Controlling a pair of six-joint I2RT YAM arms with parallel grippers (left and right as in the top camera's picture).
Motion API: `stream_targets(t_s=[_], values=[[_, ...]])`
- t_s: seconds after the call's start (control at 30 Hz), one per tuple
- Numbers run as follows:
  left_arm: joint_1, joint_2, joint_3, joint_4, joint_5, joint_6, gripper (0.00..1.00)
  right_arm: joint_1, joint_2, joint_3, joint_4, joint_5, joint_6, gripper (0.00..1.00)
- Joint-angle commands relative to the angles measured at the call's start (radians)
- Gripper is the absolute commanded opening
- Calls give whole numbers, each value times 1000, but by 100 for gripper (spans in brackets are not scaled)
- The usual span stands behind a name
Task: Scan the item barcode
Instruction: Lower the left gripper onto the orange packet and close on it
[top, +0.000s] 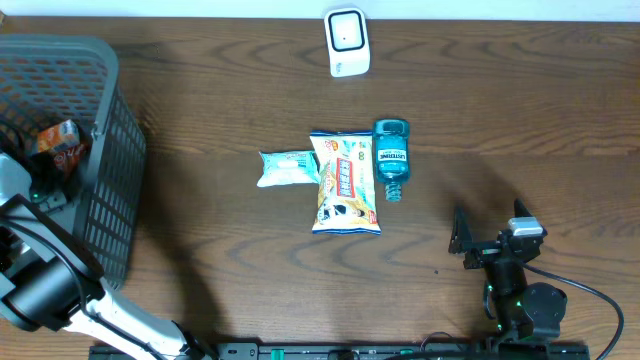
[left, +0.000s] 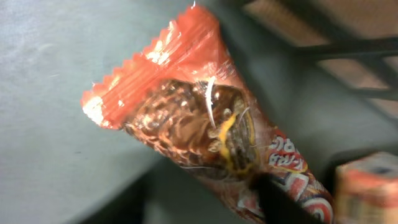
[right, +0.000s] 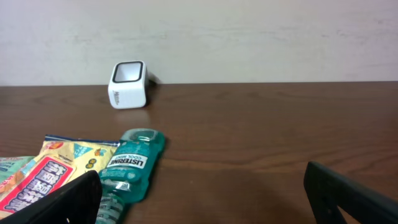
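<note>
An orange snack packet (left: 186, 106) with a clear window lies in the grey mesh basket (top: 105, 170) at the far left; from overhead the orange snack packet (top: 60, 140) shows just inside the rim. My left gripper (left: 211, 202) reaches into the basket and is closing on the packet's lower end, one dark finger (left: 277, 199) pressed against it. The white barcode scanner (top: 347, 42) stands at the table's back middle, and the right wrist view shows the same scanner (right: 127, 84). My right gripper (top: 490, 235) stands open at the front right, holding nothing.
A teal mouthwash bottle (top: 391, 155), a yellow snack bag (top: 345, 182) and a pale small packet (top: 288, 167) lie together mid-table. An orange box (left: 367, 186) sits in the basket beside the packet. The basket's wall rises around my left arm.
</note>
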Motion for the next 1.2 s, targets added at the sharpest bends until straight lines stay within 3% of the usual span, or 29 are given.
stream_targets(t_s=[0.0,0.43,0.57,0.63,0.8,0.93,1.17], values=[[0,56,-8,-55,-13,21,7,1,-6,-1,-4,0,6,99],[0,56,-8,-285,-9,66,7,1,-6,-1,-4,0,6,99],[0,50,-7,-270,-2,68,7,1,-6,-1,-3,0,6,99],[0,39,-7,-195,45,134,7,1,-6,-1,-4,0,6,99],[-16,21,-6,8,264,430,7,1,-6,-1,-4,0,6,99],[-43,16,-6,31,220,477,7,1,-6,-1,-3,0,6,99],[-103,8,-6,107,173,661,7,1,-6,-1,-4,0,6,99]])
